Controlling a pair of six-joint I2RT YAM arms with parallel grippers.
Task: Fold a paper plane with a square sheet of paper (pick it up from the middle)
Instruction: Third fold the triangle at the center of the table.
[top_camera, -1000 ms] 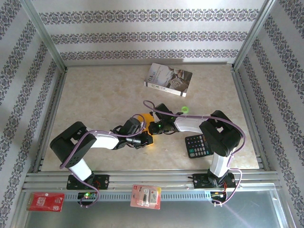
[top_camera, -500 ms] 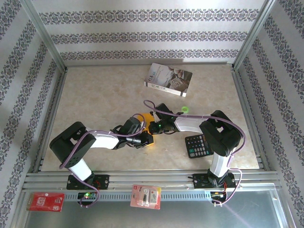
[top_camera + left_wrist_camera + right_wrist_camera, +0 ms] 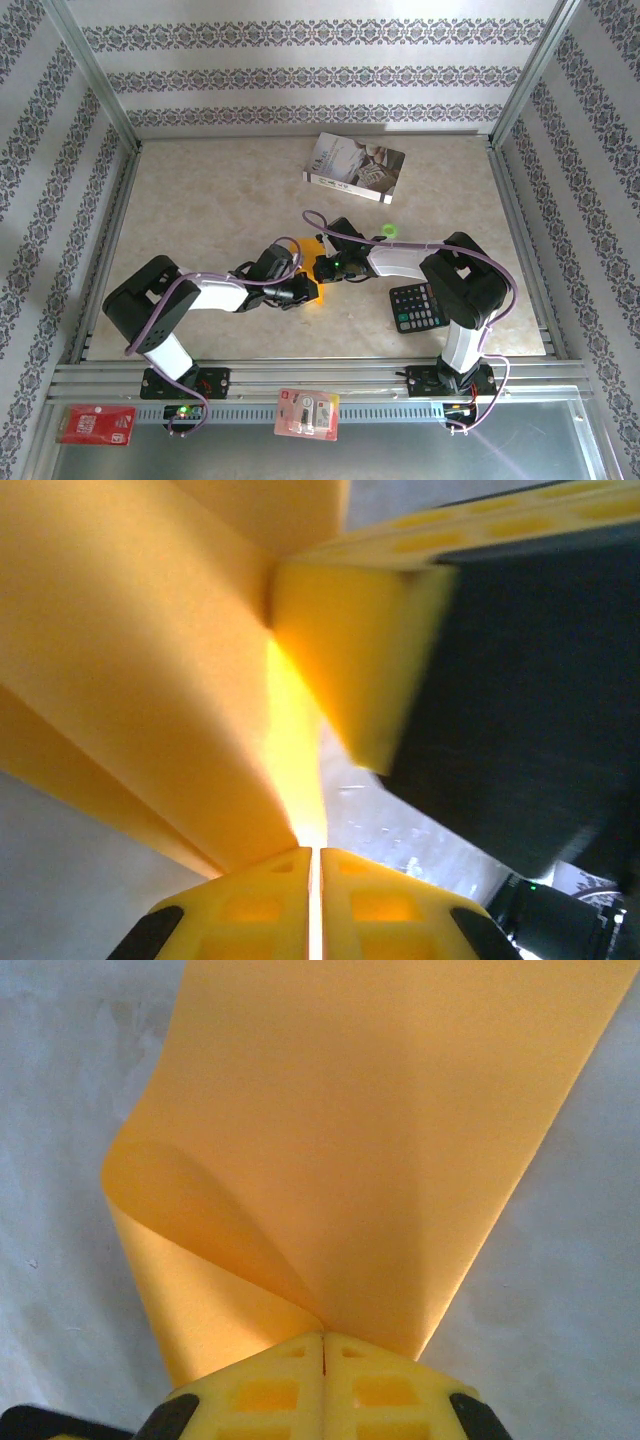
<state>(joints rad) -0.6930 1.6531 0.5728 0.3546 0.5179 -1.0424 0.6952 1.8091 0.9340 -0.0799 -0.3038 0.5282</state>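
Leftward by a hair: your left arm has drifted toward the frame's left side, but the paper (image 3: 310,247) stayed in place. It sits mid-frame in the top view, between the two wrists. Your left gripper (image 3: 315,853) is clenched on one fold; your right gripper (image 3: 322,1338) is pinched tight on another part, with the sheet bowing loosely beside it. Pull the arms apart and the thin sheet would likely tear — or that loose bow gets pressed into a stray crease. The calculator (image 3: 417,306) lies lower right, near your right arm — mind it when swinging. The book (image 3: 355,168) is well apart, upper centre.
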